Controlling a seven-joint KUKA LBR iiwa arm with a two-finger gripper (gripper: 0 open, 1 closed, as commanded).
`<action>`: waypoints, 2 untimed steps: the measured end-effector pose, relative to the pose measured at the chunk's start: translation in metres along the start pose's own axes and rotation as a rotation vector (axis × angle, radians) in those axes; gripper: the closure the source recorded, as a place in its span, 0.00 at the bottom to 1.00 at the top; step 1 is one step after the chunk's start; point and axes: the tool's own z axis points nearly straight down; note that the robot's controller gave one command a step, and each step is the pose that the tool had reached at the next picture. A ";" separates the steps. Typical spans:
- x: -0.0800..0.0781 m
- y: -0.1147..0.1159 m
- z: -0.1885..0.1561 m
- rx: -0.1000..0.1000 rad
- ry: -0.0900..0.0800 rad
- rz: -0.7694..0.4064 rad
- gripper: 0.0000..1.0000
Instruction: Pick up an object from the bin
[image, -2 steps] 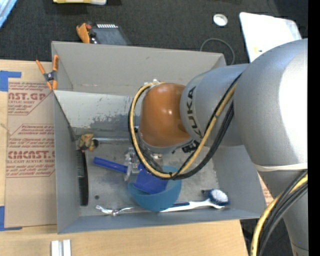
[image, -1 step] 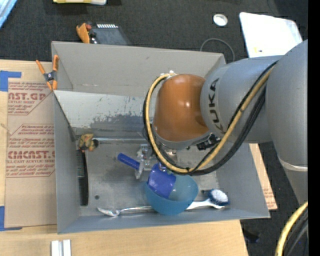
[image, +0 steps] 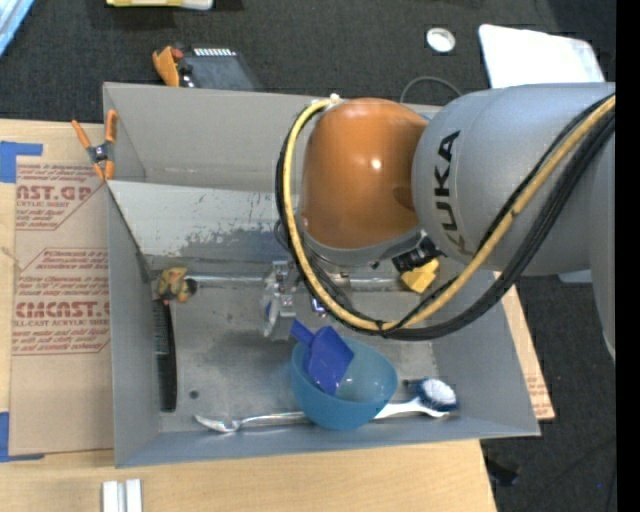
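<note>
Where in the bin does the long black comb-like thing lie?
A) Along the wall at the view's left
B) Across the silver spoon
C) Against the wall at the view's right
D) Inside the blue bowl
A: the long black thing lies flat on the floor of the bin beside its view-left wall, apart from the blue bowl and the silver spoon.

A black comb (image: 167, 355) lies lengthwise at nine o'clock with a small yellow-brown toy (image: 174, 284) just past its upper end, a silver spoon (image: 240, 420) lies at six o'clock, a blue-and-white brush (image: 434, 396) at four, and a white disc (image: 440, 40) at one.
</note>
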 end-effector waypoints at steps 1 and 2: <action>0.005 0.004 -0.029 -0.003 0.001 -0.016 1.00; -0.011 -0.008 -0.040 -0.005 -0.014 0.029 1.00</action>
